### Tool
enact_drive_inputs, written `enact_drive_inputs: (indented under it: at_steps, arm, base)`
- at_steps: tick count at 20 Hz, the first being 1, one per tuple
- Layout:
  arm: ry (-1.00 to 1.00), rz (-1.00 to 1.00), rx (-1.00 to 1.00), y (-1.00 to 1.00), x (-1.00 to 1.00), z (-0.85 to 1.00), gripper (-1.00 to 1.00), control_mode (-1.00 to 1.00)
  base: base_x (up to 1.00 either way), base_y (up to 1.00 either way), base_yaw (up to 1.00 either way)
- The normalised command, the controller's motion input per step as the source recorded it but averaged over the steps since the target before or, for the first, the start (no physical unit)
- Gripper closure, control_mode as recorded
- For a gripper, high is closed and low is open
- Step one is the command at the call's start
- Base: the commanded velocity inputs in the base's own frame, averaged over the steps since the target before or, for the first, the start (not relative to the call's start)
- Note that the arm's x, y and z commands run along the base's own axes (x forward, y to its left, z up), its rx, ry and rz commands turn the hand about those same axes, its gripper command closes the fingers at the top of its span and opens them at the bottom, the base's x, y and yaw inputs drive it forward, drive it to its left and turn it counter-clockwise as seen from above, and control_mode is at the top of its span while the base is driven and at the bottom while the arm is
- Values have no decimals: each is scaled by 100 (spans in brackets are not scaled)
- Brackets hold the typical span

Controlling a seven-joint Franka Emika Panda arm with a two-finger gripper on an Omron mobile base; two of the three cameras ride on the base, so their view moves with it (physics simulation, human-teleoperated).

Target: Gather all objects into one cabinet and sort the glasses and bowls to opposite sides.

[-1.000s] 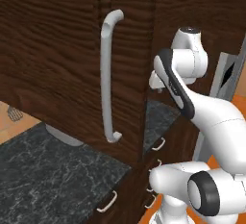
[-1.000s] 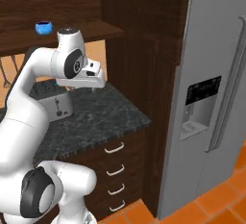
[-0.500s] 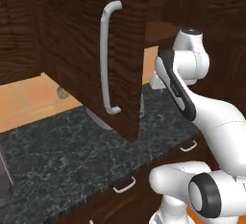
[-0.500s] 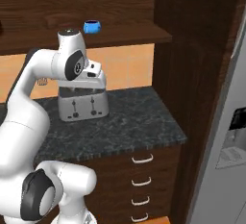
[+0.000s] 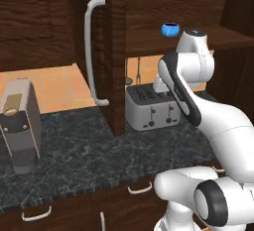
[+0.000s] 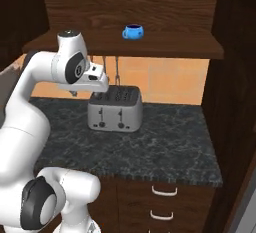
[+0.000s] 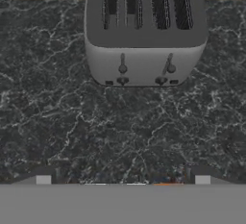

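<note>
- Up on the wooden shelf (image 6: 190,47), a small blue mug (image 6: 133,31) is sitting alone, a little left of the shelf's middle in the right base view; in the left base view the same blue mug (image 5: 170,28) is showing just above the arm's upper joint.
- The gripper (image 7: 122,180) is hanging above the dark marbled counter (image 7: 57,112), pointing down at it, with its two finger tips (image 7: 43,179) standing wide apart at the bottom of the hand view and nothing lying between them (they are holding nothing).
- A grey four-slot toaster (image 7: 145,31) is standing on the counter ahead of the gripper, well apart from the tips, its levers and knobs facing the camera.
- In the right base view the toaster (image 6: 114,109) is sitting under the shelf, and the robot's hand (image 6: 92,79) is hovering just above and to the left of it.
- A dark wooden cabinet door (image 5: 111,51) with a pale bar handle (image 5: 92,51) is standing open, edge-on, in the left base view.
- Left of it, a grey coffee machine (image 5: 20,126) is resting on the counter.
- Below the counter edge, drawers with pale handles (image 6: 164,191) are showing.
</note>
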Motion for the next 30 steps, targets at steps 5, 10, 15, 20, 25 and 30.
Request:
enact_drive_inputs:
  at_steps: [5, 10, 15, 20, 25, 30]
  arm:
    - [0, 0, 0, 0, 0, 0, -100, 100]
    - [0, 0, 0, 0, 0, 0, -100, 100]
    - [0, 0, 0, 0, 0, 0, -100, 100]
    - [0, 0, 0, 0, 0, 0, -100, 100]
    - [0, 0, 0, 0, 0, 0, -100, 100]
    - [0, 0, 0, 0, 0, 0, -100, 100]
  base:
    - [49, -92, 41]
    - [43, -69, 27]
    - [0, -3, 1]
    - [25, -5, -21]
    - [16, 0, -22]
    - [17, 0, -10]
